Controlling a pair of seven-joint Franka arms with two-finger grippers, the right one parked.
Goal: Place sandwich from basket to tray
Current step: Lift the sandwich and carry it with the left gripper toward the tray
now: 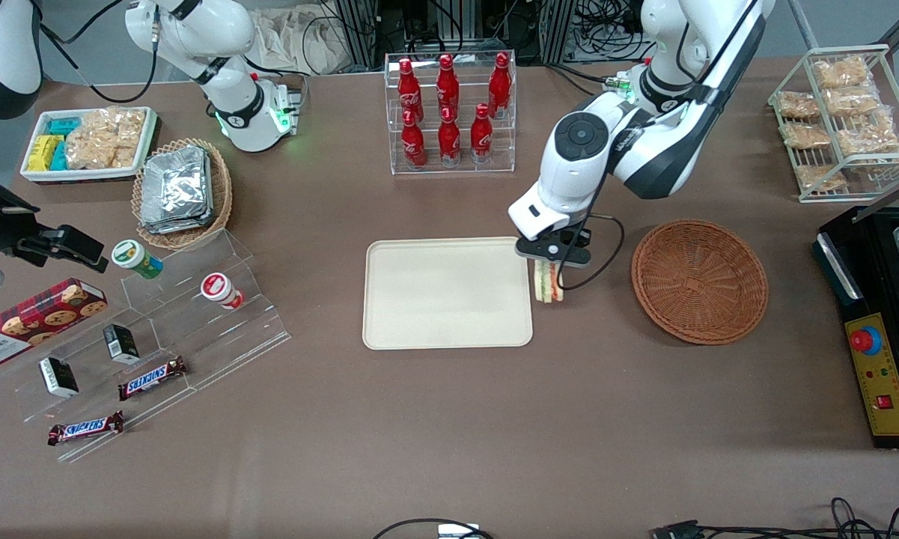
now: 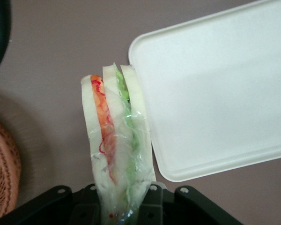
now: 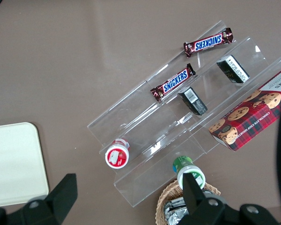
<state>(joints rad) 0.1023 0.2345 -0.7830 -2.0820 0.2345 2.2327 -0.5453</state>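
My gripper (image 1: 550,263) is shut on the clear-wrapped sandwich (image 1: 548,283), which hangs from it in the air between the basket and the tray, just past the tray's edge. In the left wrist view the sandwich (image 2: 116,140) shows pale bread with orange, red and green layers, pinched at one end between the black fingers (image 2: 152,206). The cream tray (image 1: 447,293) lies bare at the table's middle; its rounded corner (image 2: 215,89) sits beside the sandwich. The round brown wicker basket (image 1: 699,280) stands toward the working arm's end, with nothing in it.
A clear rack of red bottles (image 1: 449,112) stands farther from the front camera than the tray. A wire rack of snack bags (image 1: 842,120) and a black control box (image 1: 879,374) sit at the working arm's end. Acrylic steps with snacks (image 1: 157,337) lie toward the parked arm's end.
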